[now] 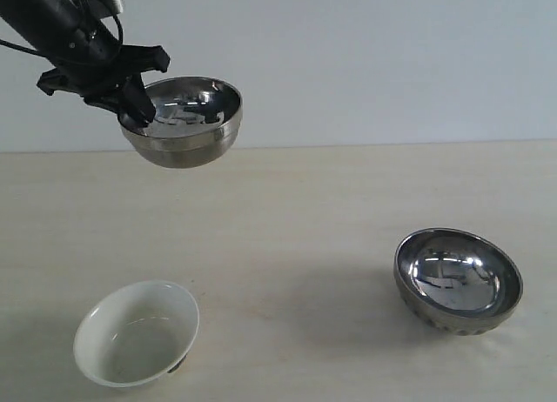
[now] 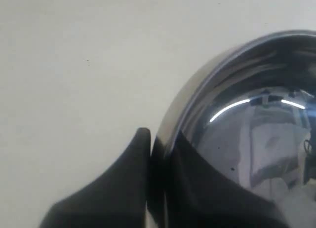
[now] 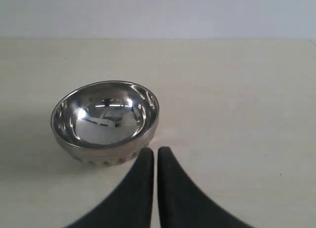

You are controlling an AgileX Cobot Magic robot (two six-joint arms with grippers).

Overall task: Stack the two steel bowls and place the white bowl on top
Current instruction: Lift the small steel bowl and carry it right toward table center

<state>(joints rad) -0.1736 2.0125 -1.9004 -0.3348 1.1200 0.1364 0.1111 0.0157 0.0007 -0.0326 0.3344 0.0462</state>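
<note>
While the left gripper [image 1: 137, 110] pinches the plain bowl's [image 1: 187, 128] rim in mid-air, nothing is stacked yet: the dimpled bowl [image 1: 459, 280] and white bowl [image 1: 137, 332] sit well apart on the table [image 1: 305, 211], and the right gripper [image 3: 155, 161] is pressed together, empty.

Plain steel bowl [image 1: 187, 128]: 11 o'clock in the exterior view, up off the table, mouth up and roughly level, faint bands round the outside, rim pinched at its left edge by the left gripper [image 1: 137, 113]
Dimpled steel bowl [image 1: 459, 280]: 4 o'clock, on the table, mouth up, empty
White bowl [image 1: 137, 332]: 7 o'clock, on the table, glossy, empty, looks tipped, dark foot showing, well apart from both
</note>
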